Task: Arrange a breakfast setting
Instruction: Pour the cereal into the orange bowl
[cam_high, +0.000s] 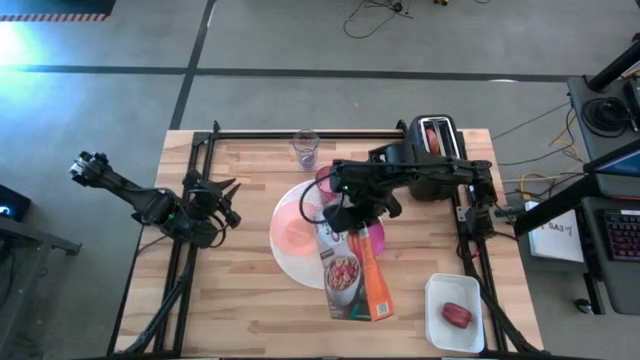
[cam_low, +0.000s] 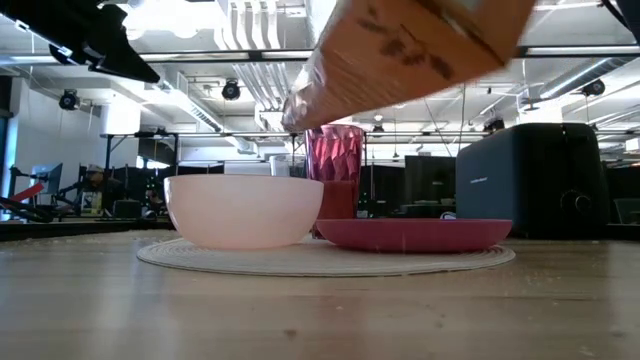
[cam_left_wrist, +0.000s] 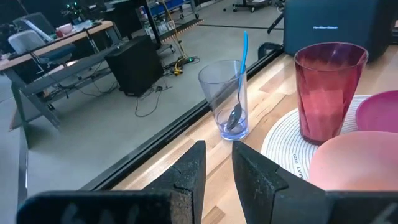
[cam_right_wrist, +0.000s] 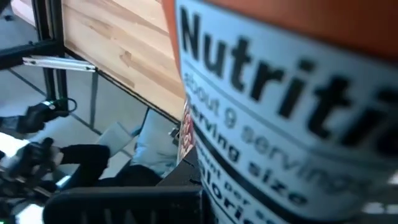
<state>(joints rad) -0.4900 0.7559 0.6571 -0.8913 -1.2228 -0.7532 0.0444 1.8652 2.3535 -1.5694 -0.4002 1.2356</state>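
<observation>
High view: the right end effector (cam_high: 345, 222) grips an orange cereal box (cam_high: 355, 272), tilted over the pale pink bowl (cam_high: 293, 232) on the large white round placemat (cam_high: 290, 262), mid-worktop. The left end effector (cam_high: 228, 200), narrowly parted, waits at the worktop's (cam_high: 250, 320) left.

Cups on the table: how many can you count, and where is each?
2. The clear tumbler stands off the white placemat, holding the spoon; the pink cup stands on it.
</observation>
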